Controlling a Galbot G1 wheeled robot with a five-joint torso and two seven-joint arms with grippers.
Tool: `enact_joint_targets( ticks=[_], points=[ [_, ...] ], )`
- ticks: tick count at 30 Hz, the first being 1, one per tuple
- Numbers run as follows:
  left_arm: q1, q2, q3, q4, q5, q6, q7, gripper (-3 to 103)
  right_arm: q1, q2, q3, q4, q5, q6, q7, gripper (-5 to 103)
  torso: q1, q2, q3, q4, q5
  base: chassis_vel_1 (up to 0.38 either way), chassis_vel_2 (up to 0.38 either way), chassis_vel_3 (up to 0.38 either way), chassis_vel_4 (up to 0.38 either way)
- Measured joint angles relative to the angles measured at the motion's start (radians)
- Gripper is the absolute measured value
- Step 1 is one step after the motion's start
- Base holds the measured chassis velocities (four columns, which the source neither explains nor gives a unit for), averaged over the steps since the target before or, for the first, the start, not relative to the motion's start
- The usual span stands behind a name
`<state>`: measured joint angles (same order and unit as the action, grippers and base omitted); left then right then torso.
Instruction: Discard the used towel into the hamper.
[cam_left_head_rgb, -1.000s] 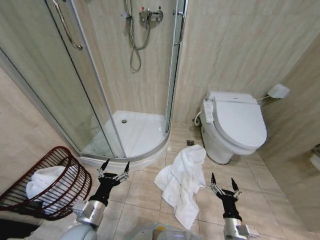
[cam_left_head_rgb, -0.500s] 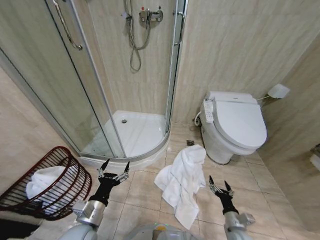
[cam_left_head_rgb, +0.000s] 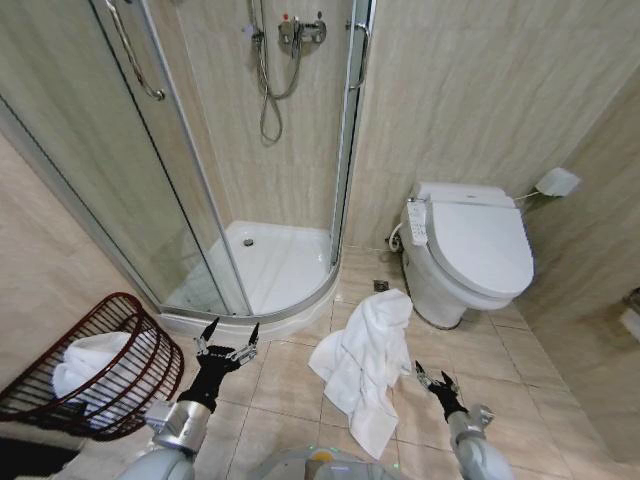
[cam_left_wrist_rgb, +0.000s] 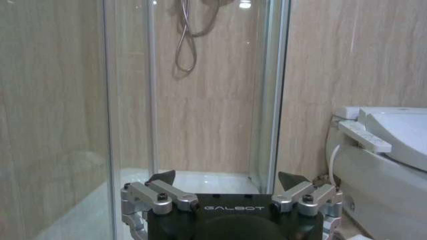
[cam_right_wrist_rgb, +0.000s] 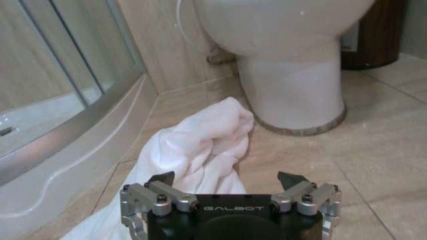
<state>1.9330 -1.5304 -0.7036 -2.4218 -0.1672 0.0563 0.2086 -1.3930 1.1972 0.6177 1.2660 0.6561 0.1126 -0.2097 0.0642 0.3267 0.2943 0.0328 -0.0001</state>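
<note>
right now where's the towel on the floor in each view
Head view: the towel lies crumpled on the floor tiles at lower centre, between the shower and the toilet, just left of the right pincer.
Left wrist view: not in it.
Right wrist view: the towel is spread on the floor just ahead of the open right pincer.
Shared landmark: the toilet.

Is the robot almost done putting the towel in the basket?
Not yet. The used towel lies crumpled on the floor by the toilet, untouched. The right end effector is open, low beside it; the left end effector is open near the hamper, which holds another white cloth. Grabbing, carrying and dropping remain.
</note>
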Motion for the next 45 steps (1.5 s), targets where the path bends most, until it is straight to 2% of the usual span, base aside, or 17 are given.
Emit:
enact_joint_targets(
  ticks=[2,3,12,19,23,26,28,31,32,34,35,39,45],
  points=[
    [0.000,0.000,0.000,0.000,0.000,0.000,0.000,100,0.023,-0.006,-0.013,-0.033,-0.008,0.015,-0.014,100,0.000,0.000,0.000,0.0000,0.0000,0.000,0.000,0.000,0.000],
    [0.000,0.000,0.000,0.000,0.000,0.000,0.000,100,0.051,-0.005,-0.021,-0.068,-0.023,0.046,-0.028,100,0.000,0.000,0.000,-0.0001,0.0002,0.000,0.000,0.000,0.000],
    [0.000,0.000,0.000,0.000,0.000,0.000,0.000,100,0.095,0.018,-0.043,-0.081,-0.059,0.071,-0.065,100,0.000,0.000,0.000,0.0001,0.0001,0.000,0.000,0.000,0.000],
    [0.000,0.000,0.000,0.000,0.000,0.000,0.000,100,0.098,0.008,-0.059,-0.102,-0.090,0.097,-0.098,100,0.000,0.000,0.000,-0.0002,0.0000,-0.040,0.026,0.026,-0.035],
    [0.000,0.000,0.000,0.000,0.000,0.000,0.000,100,0.123,0.004,-0.075,-0.129,-0.129,0.127,-0.112,100,0.000,0.000,0.000,-0.0002,0.0000,-0.135,0.120,0.086,-0.130],
    [0.000,0.000,0.000,0.000,0.000,0.000,0.000,100,0.157,0.011,-0.099,-0.158,-0.136,0.180,-0.132,100,0.000,0.000,0.000,0.0001,-0.0001,-0.154,0.162,0.145,-0.156],
    [0.000,0.000,0.000,0.000,0.000,0.000,0.000,100,0.158,0.013,-0.102,-0.154,-0.134,0.177,-0.142,100,0.000,0.000,0.000,0.0006,0.0002,-0.116,0.165,0.122,-0.066],
    [0.000,0.000,0.000,0.000,0.000,0.000,0.000,100,0.140,0.023,-0.138,-0.073,-0.093,0.069,-0.169,100,0.000,0.000,0.000,-0.0003,-0.0005,-0.095,0.088,0.043,-0.008],
    [0.000,0.000,0.000,0.000,0.000,0.000,0.000,100,0.140,0.023,-0.138,-0.073,-0.093,0.069,-0.169,100,0.000,0.000,0.000,-0.0003,-0.0005,-0.070,0.067,-0.036,-0.001],
    [0.000,0.000,0.000,0.000,0.000,0.000,0.000,100,0.136,0.036,-0.169,-0.031,-0.083,0.000,-0.146,100,0.000,0.000,0.000,-0.0002,0.0000,-0.007,-0.006,-0.032,-0.003],
    [0.000,0.000,0.000,0.000,0.000,0.000,0.000,100,0.136,0.036,-0.169,-0.031,-0.083,0.000,-0.146,100,0.000,0.000,0.000,-0.0002,0.0000,-0.014,-0.012,-0.065,-0.006],
    [0.000,0.000,0.000,0.000,0.000,0.000,0.000,100,0.196,0.081,-0.200,-0.073,-0.152,-0.081,-0.054,100,0.000,0.000,0.000,0.0002,0.0002,0.051,-0.014,-0.060,-0.004],
    [0.000,0.000,0.000,0.000,0.000,0.000,0.000,100,0.276,0.107,-0.201,-0.180,-0.155,-0.121,-0.016,100,0.000,0.000,0.000,0.0000,0.0001,0.005,-0.005,-0.010,0.004]
  ],
)
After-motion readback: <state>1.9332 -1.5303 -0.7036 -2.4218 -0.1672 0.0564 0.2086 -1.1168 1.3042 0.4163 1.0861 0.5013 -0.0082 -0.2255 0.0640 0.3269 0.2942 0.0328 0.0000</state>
